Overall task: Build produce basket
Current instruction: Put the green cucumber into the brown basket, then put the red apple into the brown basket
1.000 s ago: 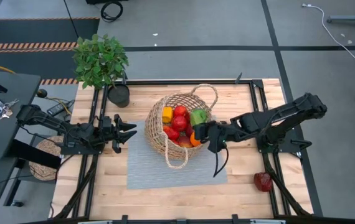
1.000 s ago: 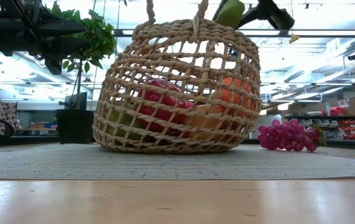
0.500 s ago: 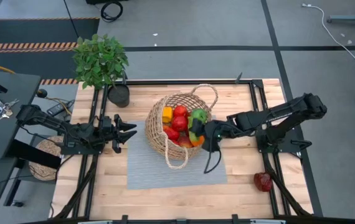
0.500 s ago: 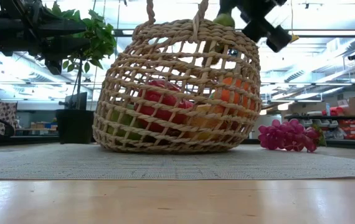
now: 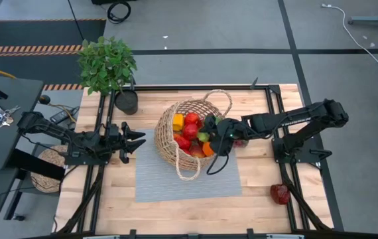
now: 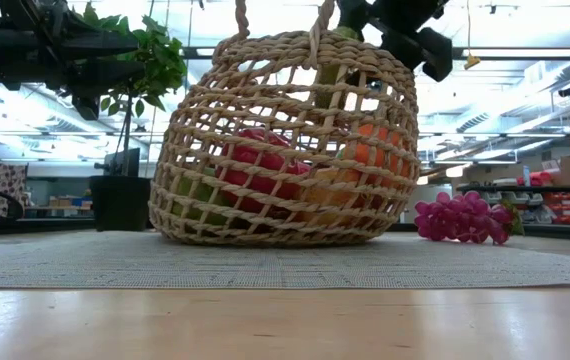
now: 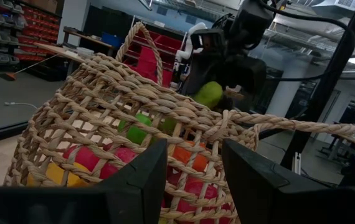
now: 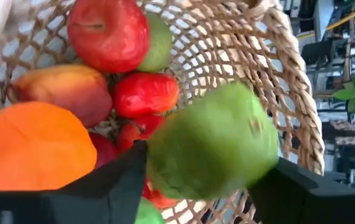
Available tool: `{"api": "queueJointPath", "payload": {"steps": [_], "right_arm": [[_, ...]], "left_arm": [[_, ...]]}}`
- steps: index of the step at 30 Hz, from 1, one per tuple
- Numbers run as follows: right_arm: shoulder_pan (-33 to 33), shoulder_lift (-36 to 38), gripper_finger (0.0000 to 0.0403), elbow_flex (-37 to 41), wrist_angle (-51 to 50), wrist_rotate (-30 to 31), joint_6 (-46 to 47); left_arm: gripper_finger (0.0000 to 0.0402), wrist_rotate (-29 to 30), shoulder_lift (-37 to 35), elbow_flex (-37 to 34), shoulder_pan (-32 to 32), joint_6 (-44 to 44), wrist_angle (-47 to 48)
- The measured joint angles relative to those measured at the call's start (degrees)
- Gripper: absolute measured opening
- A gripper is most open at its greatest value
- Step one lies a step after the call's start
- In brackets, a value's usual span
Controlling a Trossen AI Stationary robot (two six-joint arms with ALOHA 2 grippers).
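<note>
At the centre of the high view, the right gripper (image 5: 210, 130) now reaches over the right-hand rim of the basket (image 5: 168, 143), as it did a second ago, at nearly the same place; its jaws are closed on a green cucumber. The carry has given way to the lowering stage, and release into the basket is judged the step in hand. The basket stands on a grey mat (image 5: 156, 182) in mid-bench, already holding red, orange and yellow produce (image 5: 190, 131). The left gripper (image 5: 133, 141) waits at centre left, just beside the mat's edge, its jaws spread wide and empty, unchanged across the interval. The right wrist view shows the jaws clasping the cucumber directly above a red apple (image 8: 108, 32) and an orange (image 8: 34, 148), so there is room beneath. The left wrist view shows the cucumber (image 7: 208, 94) just above the rim, which the overhead view cannot resolve. The low view reveals purple grapes (image 6: 459, 218) on the bench at lower right, behind the basket; the high view adds a red item (image 5: 280, 194) at lower right, well apart; both remain to be gathered.
</note>
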State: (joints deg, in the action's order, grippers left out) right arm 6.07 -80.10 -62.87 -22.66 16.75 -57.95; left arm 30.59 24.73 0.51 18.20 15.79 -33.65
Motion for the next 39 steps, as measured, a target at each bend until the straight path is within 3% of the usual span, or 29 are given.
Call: {"api": "queueJointPath", "payload": {"steps": [5, 11, 21, 26, 33, 39], "right_arm": [[0.00, 0.07, 0.0325, 0.00, 0.14, 1.04, 3.75], [1.80, 1.25, 0.0395, 0.00, 3.08, 9.51, 4.00], [12.10, 5.17, 0.0373, -0.02, 5.35, 18.64, 15.11], [16.08, 5.34, 0.0373, -0.02, -2.35, 19.53, 24.60], [16.33, 5.19, 0.0373, -0.04, -19.61, 8.51, 46.82], [20.27, 5.19, 0.0373, -0.04, -26.65, 6.84, 62.15]], "left_arm": [[0.0160, 0.00, -0.01, 0.00, 0.00, 0.01, 0.00], [0.0160, 0.00, 0.00, 0.00, -0.02, 0.00, 0.02], [0.0160, 0.00, 0.00, 0.00, -0.02, 0.02, 0.02], [0.0160, 0.00, -0.02, 0.00, -0.02, 0.02, 0.00], [0.0160, 0.00, -0.02, 0.00, 0.00, 0.02, 0.00], [0.0160, 0.00, -0.02, 0.00, -0.02, 0.00, 0.00]]}}
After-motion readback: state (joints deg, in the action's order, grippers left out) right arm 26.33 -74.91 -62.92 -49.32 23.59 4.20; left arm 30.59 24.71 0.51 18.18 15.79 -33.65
